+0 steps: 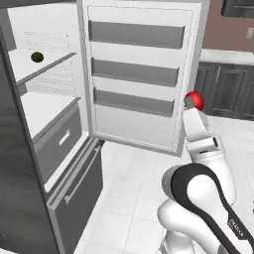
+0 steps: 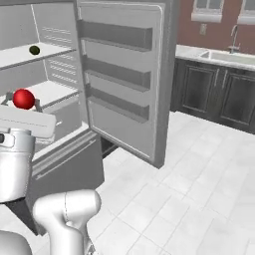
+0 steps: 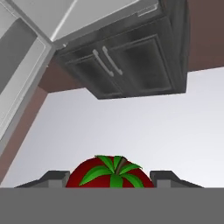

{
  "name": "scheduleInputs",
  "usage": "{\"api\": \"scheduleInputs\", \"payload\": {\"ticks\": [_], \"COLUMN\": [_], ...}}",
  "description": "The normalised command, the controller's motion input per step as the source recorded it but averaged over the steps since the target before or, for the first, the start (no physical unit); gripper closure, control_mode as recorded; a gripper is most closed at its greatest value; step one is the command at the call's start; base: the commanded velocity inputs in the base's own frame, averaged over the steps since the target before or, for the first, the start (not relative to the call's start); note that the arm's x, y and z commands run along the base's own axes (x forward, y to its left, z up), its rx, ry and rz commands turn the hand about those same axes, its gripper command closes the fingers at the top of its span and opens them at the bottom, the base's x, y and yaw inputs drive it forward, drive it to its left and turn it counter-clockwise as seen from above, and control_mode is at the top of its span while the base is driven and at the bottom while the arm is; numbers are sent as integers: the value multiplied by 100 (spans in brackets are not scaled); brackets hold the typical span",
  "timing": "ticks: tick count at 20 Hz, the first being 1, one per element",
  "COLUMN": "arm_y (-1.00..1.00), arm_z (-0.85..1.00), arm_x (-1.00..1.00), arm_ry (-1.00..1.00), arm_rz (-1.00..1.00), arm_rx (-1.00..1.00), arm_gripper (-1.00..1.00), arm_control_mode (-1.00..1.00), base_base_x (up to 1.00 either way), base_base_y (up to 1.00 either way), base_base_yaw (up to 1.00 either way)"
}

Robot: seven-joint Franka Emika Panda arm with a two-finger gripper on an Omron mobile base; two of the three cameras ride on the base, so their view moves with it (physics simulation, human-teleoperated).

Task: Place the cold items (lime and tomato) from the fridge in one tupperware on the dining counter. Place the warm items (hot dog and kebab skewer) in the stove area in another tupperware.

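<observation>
The open fridge (image 1: 59,129) has a lime (image 1: 36,57) on its upper shelf (image 1: 47,67). My hand (image 3: 112,177) is raised clear of the fridge, apparently pointing upward, fingers (image 3: 54,178) closed partway on the tomato (image 3: 111,173).

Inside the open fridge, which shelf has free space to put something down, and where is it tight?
The upper shelf is bare except for the lime toward its back. The lower shelf, above the drawer, looks bare too. It is tight at the gripper, closed around the tomato.
</observation>
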Motion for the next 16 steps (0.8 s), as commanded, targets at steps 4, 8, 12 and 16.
{"api": "scheduleInputs", "payload": {"ticks": [4,8,12,16], "arm_y": [0,0,0,0], "arm_z": [0,0,0,0], "arm_x": [0,0,0,0], "arm_ry": [0,0,0,0], "arm_rz": [0,0,0,0], "arm_rx": [0,0,0,0], "arm_gripper": [100,100,100,100], "arm_control_mode": [100,100,100,100], "base_base_x": [-38,-33,-39,-51], "base_base_y": [12,7,0,0], "base_base_yaw": [-56,-56,-53,-47]}}
